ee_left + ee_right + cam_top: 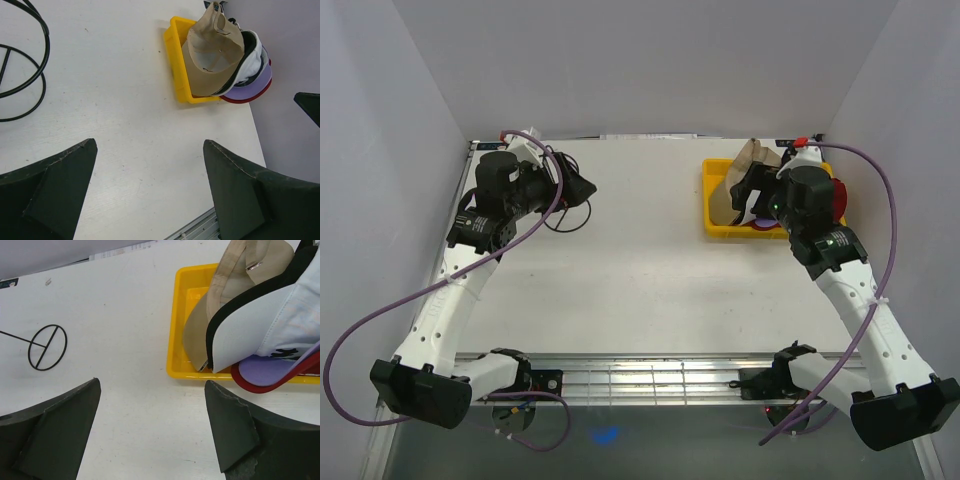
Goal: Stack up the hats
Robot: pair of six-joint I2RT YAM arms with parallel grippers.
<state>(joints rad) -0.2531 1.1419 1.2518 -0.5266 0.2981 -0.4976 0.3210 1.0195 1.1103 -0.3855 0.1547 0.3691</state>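
Five hats sit nested on edge in a yellow tray (715, 205) at the back right. The tan hat (235, 295) is outermost, then a black one (250, 300), a white one (272, 330), a purple one (267, 371) and a red one (285, 384). The stack also shows in the left wrist view (212, 55). My right gripper (152, 382) is open and empty, high over the tray's front, by the hats. My left gripper (150, 145) is open and empty at the far left (578, 188), far from the hats.
A black wire ring (565, 215) lies on the table at the back left, beside my left gripper; it also shows in the right wrist view (47, 346). White walls close in the table on the left, back and right. A metal rail (650, 380) runs along the near edge.
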